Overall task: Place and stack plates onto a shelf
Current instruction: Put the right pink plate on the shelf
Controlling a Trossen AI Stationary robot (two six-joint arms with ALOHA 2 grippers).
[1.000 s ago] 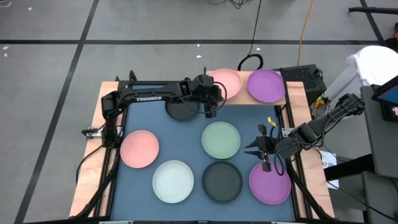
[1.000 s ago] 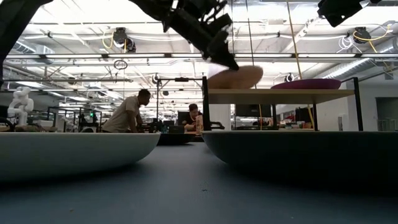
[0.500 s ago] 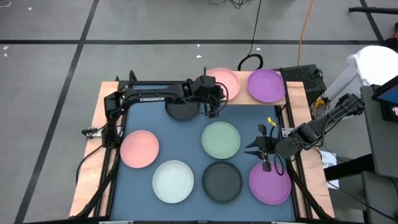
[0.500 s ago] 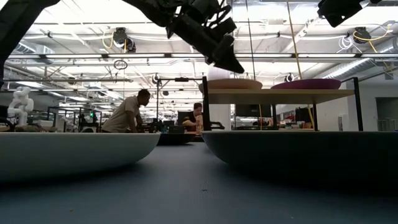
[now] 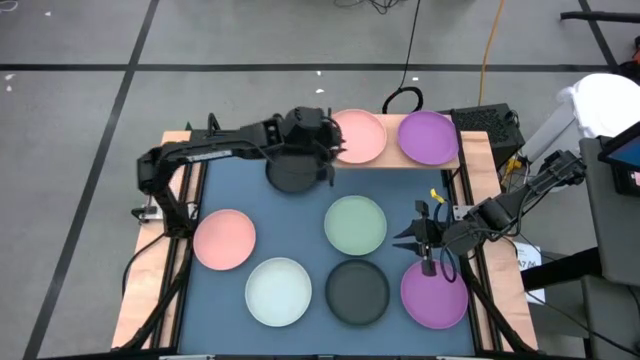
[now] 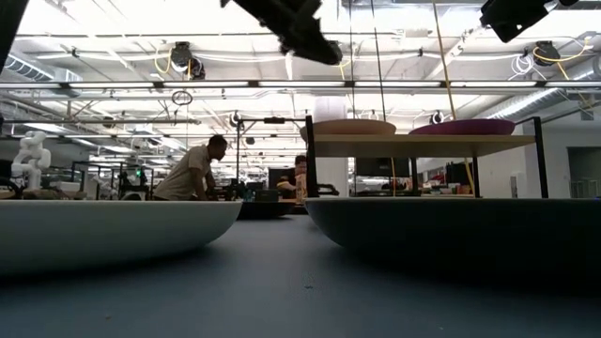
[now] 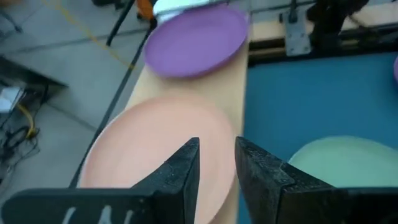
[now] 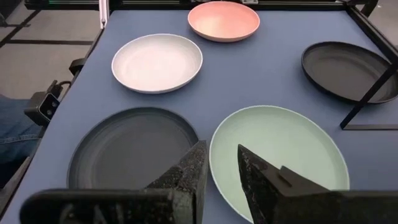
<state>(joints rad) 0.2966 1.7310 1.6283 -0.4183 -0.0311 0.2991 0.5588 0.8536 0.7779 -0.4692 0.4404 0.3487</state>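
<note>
On the light-wood shelf (image 5: 393, 161) at the table's far edge, a pink plate (image 5: 360, 135) and a purple plate (image 5: 428, 137) lie flat side by side. My left gripper (image 7: 217, 167) hangs open above the pink plate's near-left rim, touching nothing; the low view shows it high above the shelf (image 6: 423, 145). On the blue table rest a dark grey plate (image 5: 292, 177), a pink one (image 5: 224, 239), a whitish one (image 5: 278, 291), a pale green one (image 5: 355, 224), another dark grey one (image 5: 357, 291) and a purple one (image 5: 434, 293). My right gripper (image 8: 221, 168) waits open above the table's right side.
The shelf stands on thin dark legs (image 8: 367, 93), raised above the table. Wooden strips (image 5: 150, 250) edge the blue surface. Cables and a black box (image 5: 485, 120) lie beyond the far right corner. People sit in the room behind (image 6: 192, 169).
My left gripper has let go of the pink plate, which was tilted with one side up and now lies flat on the shelf. The gripper has then risen and drawn back toward the table's left edge.
</note>
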